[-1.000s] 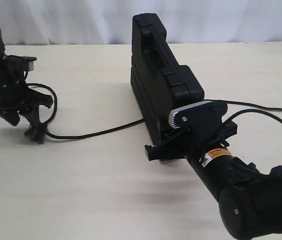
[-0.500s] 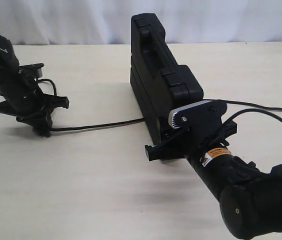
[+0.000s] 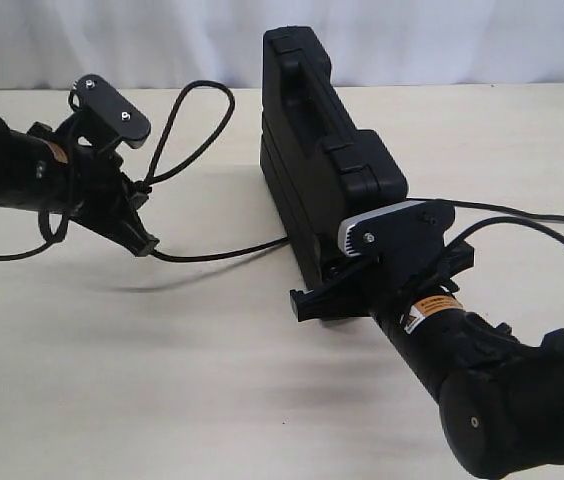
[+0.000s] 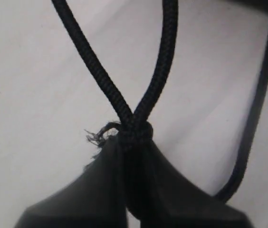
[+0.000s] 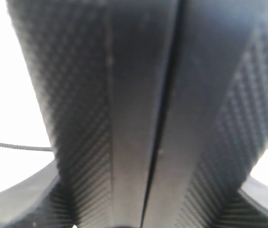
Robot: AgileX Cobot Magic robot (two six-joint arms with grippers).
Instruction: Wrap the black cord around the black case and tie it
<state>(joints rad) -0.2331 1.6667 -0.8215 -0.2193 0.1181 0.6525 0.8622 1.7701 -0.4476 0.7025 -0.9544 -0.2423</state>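
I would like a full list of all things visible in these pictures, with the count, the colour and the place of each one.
black case: one, matte black, standing on its edge mid-table.
black cord: one, black, lying on the table from the case to the left claw, with a loop up in the air.
table: one, pale beige, under everything.
curtain: one, white, behind the table.
left claw: one, black, shut on the black cord, left side.
right claw: one, black, gripping the case's near end.

The left gripper (image 4: 134,151), arm reaching inward, pinched the cord (image 4: 99,80); the right gripper (image 3: 382,275) clamped the case (image 3: 312,150) end.
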